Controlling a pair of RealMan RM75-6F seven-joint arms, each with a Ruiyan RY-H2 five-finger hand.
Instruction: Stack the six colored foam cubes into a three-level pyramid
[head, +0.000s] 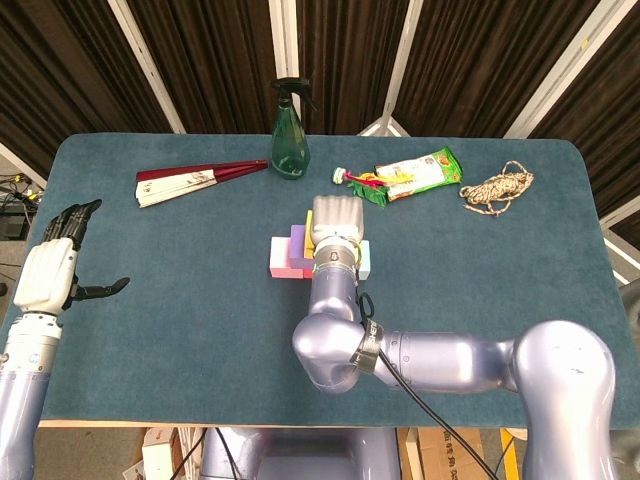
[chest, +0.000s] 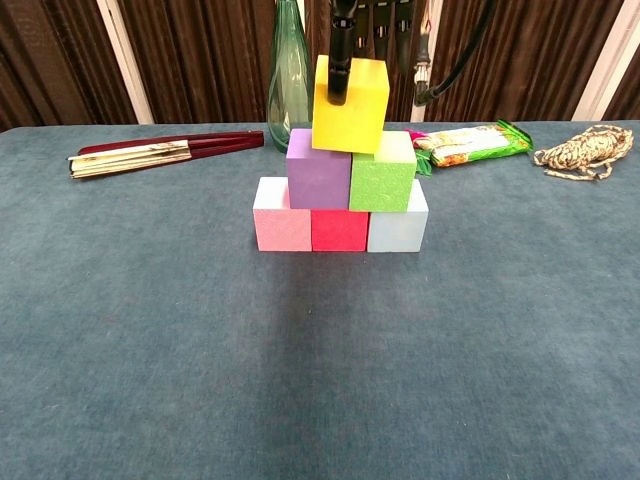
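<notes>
Right now your right hand (head: 337, 222) pinches the yellow cube (chest: 349, 104) from above, over the seam between the purple cube (chest: 318, 168) and the green cube (chest: 382, 172). The yellow cube is tilted, and whether it touches them you cannot tell. Beneath sit three base cubes in a touching row: the pink cube (chest: 283, 216), the red cube (chest: 339, 230) and the pale blue cube (chest: 398, 228). That makes six cubes, one of each colour.

Your left hand (head: 52, 270) hovers near the tabletop's (head: 180, 330) left edge with fingers spread and nothing in it, well apart from the stack.

Wide bare cloth lies in front of the stack and to both its sides. Behind it, toward the far edge, you have one green spray bottle (head: 289, 131), one folded fan (head: 190, 181), one snack packet (head: 420, 172), and one coil of rope (head: 497, 188) nearer the right edge.
</notes>
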